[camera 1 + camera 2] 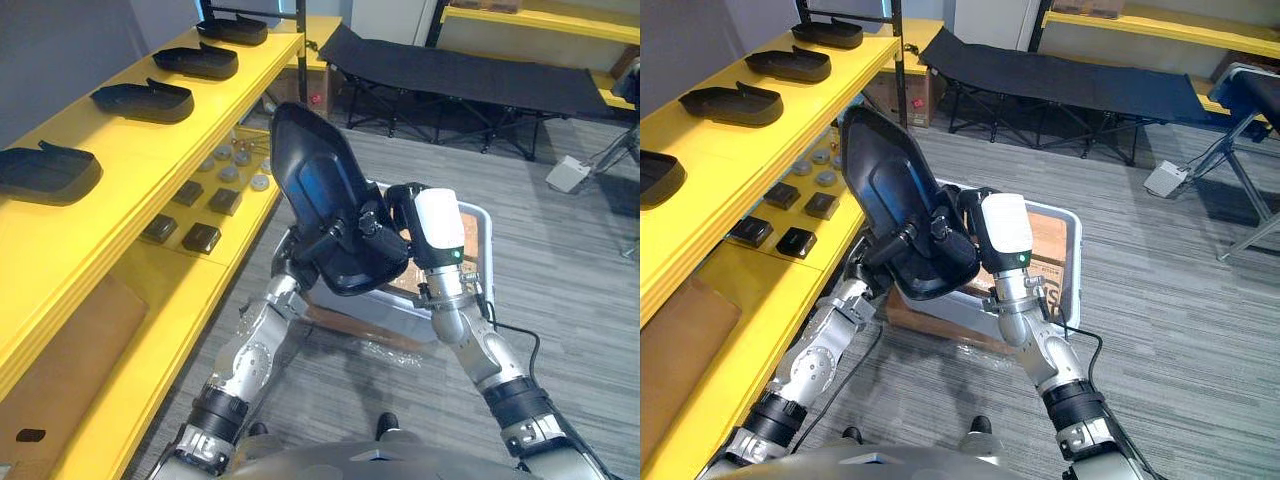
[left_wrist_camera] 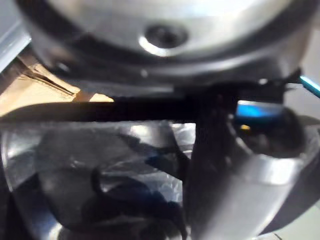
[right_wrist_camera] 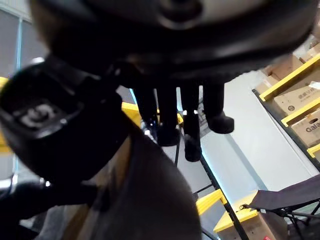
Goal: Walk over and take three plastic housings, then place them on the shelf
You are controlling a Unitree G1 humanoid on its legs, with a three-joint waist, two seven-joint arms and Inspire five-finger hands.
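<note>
Right hand (image 1: 385, 232) curls over the rim of a black housing (image 1: 320, 190). Left hand (image 1: 318, 246) pinches its lower end from beneath. The housing is tilted up on edge, hollow side to the head camera, held by both hands above a grey bin (image 1: 1076, 260) on the floor. The yellow shelf (image 1: 150, 160) runs along the left, apart from the load. Row of housings (image 1: 143, 100) sits spaced along its top tier. Judged: this piece is picked; carry and set-down remain. Which of the three it is cannot be told.
</note>
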